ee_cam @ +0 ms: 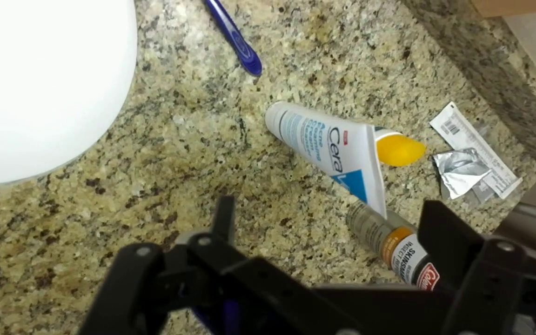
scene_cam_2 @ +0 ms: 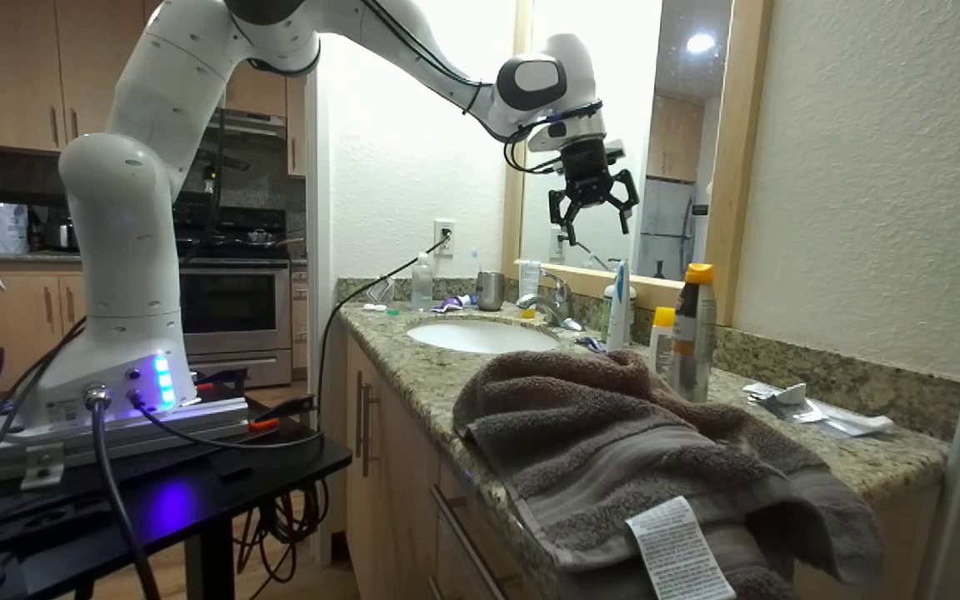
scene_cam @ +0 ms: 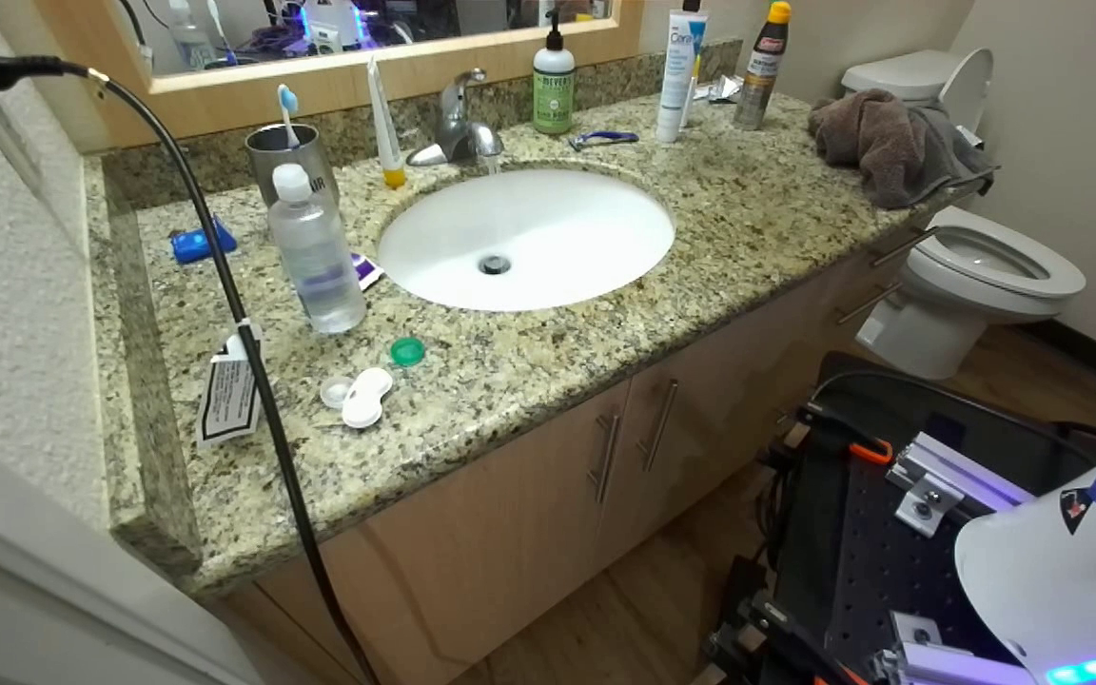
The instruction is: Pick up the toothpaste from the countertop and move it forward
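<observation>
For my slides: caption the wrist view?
Open gripper above the countertop, where a white tube and repellent can stand.

A toothbrush (scene_cam: 288,103) stands in a metal cup (scene_cam_2: 491,293), while a towel (scene_cam_2: 613,450) lies rumpled (white tag (scene_cam_2: 680,552) showing).

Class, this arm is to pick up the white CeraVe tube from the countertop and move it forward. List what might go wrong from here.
1. The CeraVe tube stands upright on its narrower end; an off-centre touch from the open gripper could topple it.
2. The small yellow-capped bottle and the insect repellent stand near it, so the gripper might bump one over.
</observation>
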You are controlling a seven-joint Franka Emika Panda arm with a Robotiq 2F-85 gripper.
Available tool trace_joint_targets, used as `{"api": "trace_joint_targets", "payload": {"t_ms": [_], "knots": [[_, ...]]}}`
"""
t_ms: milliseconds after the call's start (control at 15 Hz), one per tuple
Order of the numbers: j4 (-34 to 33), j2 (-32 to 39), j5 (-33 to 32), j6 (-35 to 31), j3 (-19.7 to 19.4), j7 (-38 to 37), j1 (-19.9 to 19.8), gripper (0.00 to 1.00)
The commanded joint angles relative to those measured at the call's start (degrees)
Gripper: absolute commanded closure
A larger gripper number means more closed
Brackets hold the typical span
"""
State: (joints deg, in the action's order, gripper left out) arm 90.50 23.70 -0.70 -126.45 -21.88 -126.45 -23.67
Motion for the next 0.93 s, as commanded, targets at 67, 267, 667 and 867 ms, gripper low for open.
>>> {"api": "trace_joint_targets", "payload": {"t_ms": [67, 267, 667, 867], "knots": [[-10.39, 9.18, 4.24, 1.08, -0.44, 0.41, -2.92, 0.00], [-14.79, 13.53, 4.44, 3.30, -0.38, -0.02, -4.17, 0.00], [-13.48, 13.80, 2.90, 1.96, -0.72, 0.29, -3.48, 0.00], [-14.10, 14.84, 1.43, 2.96, -1.59, -0.81, -2.97, 0.00]]}}
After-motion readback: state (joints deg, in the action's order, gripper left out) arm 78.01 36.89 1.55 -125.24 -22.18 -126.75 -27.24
